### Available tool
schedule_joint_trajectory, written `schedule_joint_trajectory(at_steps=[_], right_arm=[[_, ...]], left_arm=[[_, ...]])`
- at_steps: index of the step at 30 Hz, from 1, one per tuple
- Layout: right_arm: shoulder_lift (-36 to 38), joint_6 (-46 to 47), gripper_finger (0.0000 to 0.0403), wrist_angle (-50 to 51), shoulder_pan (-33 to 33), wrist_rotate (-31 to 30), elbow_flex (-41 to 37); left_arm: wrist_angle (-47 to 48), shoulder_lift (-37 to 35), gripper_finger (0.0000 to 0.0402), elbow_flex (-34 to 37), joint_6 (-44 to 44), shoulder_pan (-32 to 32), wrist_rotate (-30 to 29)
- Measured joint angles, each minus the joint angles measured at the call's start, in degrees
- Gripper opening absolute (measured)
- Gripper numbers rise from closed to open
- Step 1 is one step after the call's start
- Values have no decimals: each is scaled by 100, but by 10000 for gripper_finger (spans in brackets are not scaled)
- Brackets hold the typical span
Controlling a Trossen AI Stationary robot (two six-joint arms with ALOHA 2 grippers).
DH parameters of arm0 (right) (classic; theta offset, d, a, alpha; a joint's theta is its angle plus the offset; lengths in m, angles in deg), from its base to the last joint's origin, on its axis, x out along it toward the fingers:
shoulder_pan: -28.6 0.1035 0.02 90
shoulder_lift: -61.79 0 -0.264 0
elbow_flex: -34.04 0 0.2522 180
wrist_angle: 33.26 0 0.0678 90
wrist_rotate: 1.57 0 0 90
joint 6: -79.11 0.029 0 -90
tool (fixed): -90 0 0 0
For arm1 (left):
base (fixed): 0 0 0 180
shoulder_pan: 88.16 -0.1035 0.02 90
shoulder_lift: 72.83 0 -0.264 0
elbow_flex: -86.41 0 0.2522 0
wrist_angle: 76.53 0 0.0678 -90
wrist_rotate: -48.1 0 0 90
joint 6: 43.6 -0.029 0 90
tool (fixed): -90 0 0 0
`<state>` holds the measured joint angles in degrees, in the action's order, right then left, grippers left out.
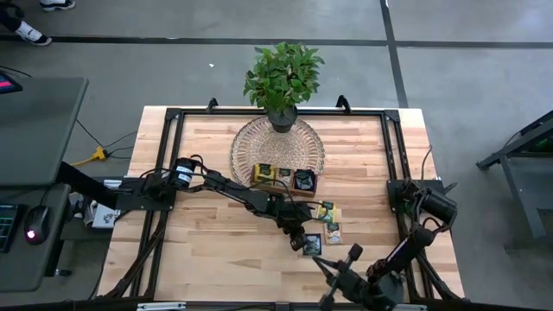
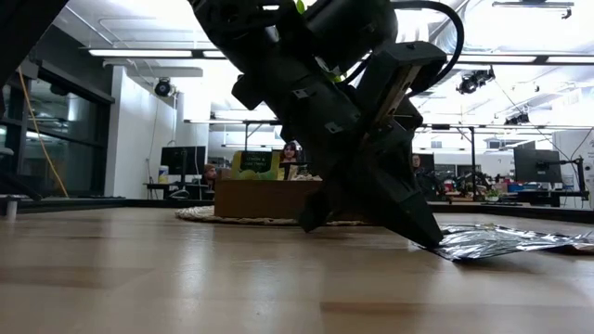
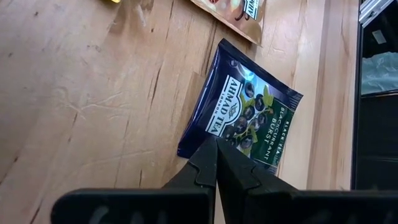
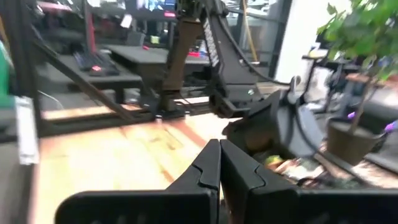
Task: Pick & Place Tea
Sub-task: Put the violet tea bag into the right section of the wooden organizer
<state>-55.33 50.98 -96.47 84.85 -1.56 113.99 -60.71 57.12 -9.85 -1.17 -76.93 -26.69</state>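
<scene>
We see a flat, dark blue square tea sachet (image 3: 246,112) with a berry label lying on the wood table. Two more sachets (image 1: 330,221) lie just beside it, others in the wooden tray (image 1: 284,177).

- Light wooden table (image 1: 199,242), plank top, dark metal frame along its edges.
- Round woven mat (image 1: 246,145) lies on the table at its far middle; taken as landmark.
- Loose tea sachets lie flat on the bare wood, near side of the mat and to its right: a dark blue sachet (image 1: 312,245) farthest from the mat, one more sachet (image 1: 332,231) between it and a yellow-green sachet (image 1: 325,210) nearest the mat.
- Dark blue sachet (image 3: 242,112) label reads blackcurrant.
</scene>
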Motion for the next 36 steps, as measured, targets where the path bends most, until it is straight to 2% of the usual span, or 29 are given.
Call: schedule_joint_trajectory(at_steps=[11, 24, 32, 36], right_arm=[[23, -2273, 1, -72, -554, 0, 61], [65, -2489, 1, 490, -599, 0, 94], [647, -2423, 1, 2426, -616, 6, 504], [728, -2311, 1, 2990, -616, 5, 740]], left_arm=[[-12, 0, 0, 2, 2, 0, 202], [-55, 0, 0, 2, 152, -2, 202], [-55, 0, 0, 0, 293, -39, 220], [-68, 0, 0, 0, 314, -77, 235]])
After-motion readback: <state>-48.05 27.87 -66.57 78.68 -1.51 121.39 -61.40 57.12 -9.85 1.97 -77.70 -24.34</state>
